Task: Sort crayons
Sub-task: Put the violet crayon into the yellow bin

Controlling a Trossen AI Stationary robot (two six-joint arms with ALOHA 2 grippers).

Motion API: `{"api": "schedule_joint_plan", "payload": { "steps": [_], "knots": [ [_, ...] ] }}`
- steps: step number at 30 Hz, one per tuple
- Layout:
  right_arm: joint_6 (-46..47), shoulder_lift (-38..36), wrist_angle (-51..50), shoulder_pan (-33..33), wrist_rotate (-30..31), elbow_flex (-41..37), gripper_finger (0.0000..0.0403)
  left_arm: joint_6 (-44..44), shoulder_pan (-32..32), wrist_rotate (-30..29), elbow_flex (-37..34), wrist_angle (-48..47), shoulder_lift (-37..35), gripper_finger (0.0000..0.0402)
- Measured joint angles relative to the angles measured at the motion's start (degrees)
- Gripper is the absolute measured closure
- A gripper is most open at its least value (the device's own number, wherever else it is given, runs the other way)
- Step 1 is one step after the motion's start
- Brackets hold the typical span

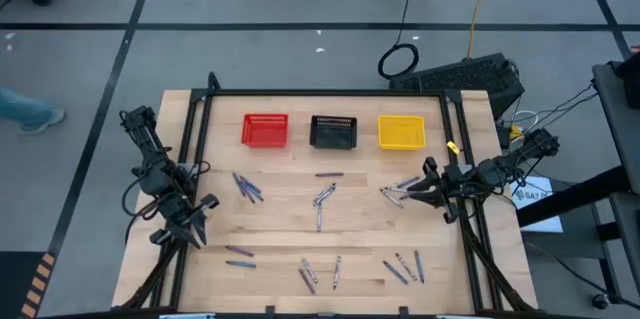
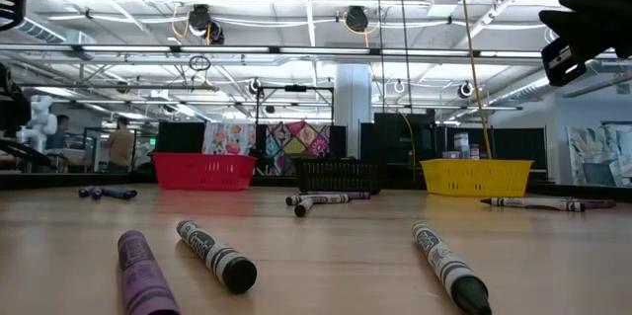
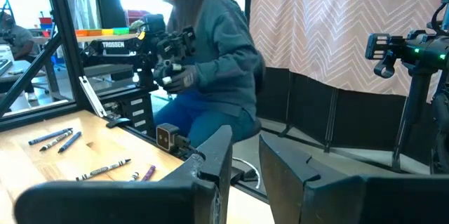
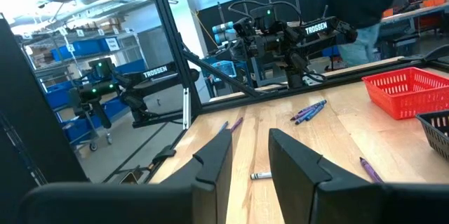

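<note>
**Crayons loose on the table, both my grippers empty**

My left gripper [image 1: 195, 221] hangs over the left side of the table [image 1: 280, 229], its fingers apart with nothing between them. My right gripper [image 1: 418, 191] sits at the right side, fingers apart too, and holds nothing.

The crayons [image 1: 322, 202] lie scattered across the wood. One cluster [image 1: 247, 188] lies up and to the right of my left gripper, near it but apart. 2 more [image 1: 239, 256] lie just below and right of that gripper. A bunch [image 1: 398, 190] lies right at my right fingertips; I cannot tell whether any touches them. More crayons [image 1: 405, 267] lie toward the near edge, below my right gripper, and another group [image 1: 320, 274] lies at bottom centre.

3 baskets stand in a row at the far edge: red [image 1: 265, 130], black [image 1: 333, 132], yellow [image 1: 401, 131]. I cannot see any crayon inside them.
</note>
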Motion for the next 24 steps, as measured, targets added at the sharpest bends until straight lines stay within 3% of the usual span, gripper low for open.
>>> {"api": "schedule_joint_plan", "payload": {
  "steps": [8,24],
  "knots": [
    [-7.13,-0.01,0.11,0.00,0.07,0.01,0.0323,0.00,0.03,0.00,-0.01,0.01,0.01,0.0322],
    [-7.49,-0.01,0.31,0.00,-0.03,-0.01,0.0323,0.01,0.02,0.00,0.00,0.00,-0.01,0.0322]
  ]
}}
